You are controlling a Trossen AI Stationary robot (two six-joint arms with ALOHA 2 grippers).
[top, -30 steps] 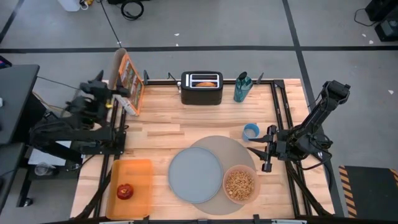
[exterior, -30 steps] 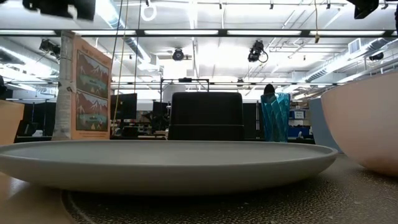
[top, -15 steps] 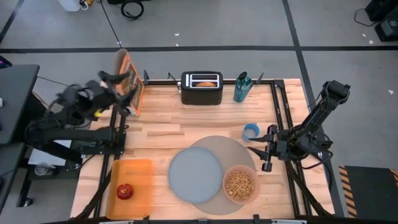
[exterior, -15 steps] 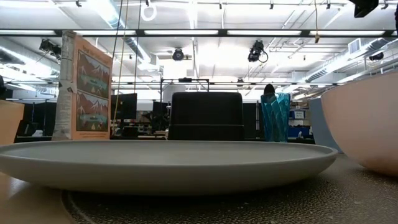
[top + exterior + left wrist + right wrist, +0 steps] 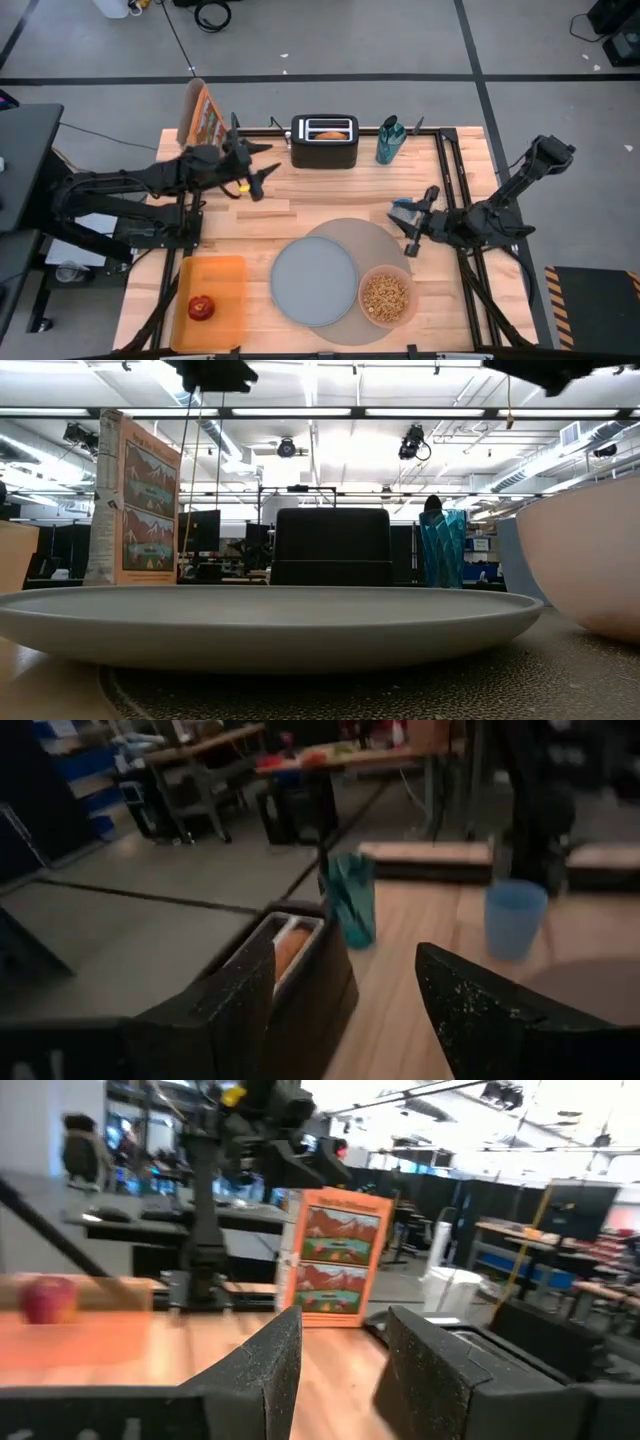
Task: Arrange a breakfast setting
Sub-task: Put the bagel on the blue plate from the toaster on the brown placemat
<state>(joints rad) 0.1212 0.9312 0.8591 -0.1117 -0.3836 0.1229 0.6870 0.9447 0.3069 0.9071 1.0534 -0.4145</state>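
Mat: the big round grey mat (image 5: 385, 250) lies on my worktop (image 5: 260, 215), toward the near edge and right of middle.
Plate: the grey-blue plate (image 5: 314, 281) rests on the mat's left part, overhanging its edge; in the low view (image 5: 270, 622) it fills the foreground.
Bowl: the translucent pink bowl (image 5: 386, 295) sits on the mat just right of the plate, filled with pale brown cereal.
Cup: the small blue cup (image 5: 515, 920) stands on the bare wood just beyond the mat's far right edge, under my right hand in the high view.
Bagel: a golden piece (image 5: 333, 130) shows in a slot of the black toaster (image 5: 324, 141) at the far edge.
Apple: the red apple (image 5: 201, 307) lies on the flat orange tray (image 5: 222, 275) at the near left corner, well apart from the mat.
Left hand: my left hand (image 5: 258, 166) hovers over the far left of the worktop, fingers spread, holding nothing, pointing toward the toaster.
Right hand: my right hand (image 5: 415, 220) hangs over the cup, fingers part-way apart, nothing seen between them.
Others: a teal bottle (image 5: 389, 140) stands right of the toaster; an orange picture card (image 5: 208, 130) stands at the far left.
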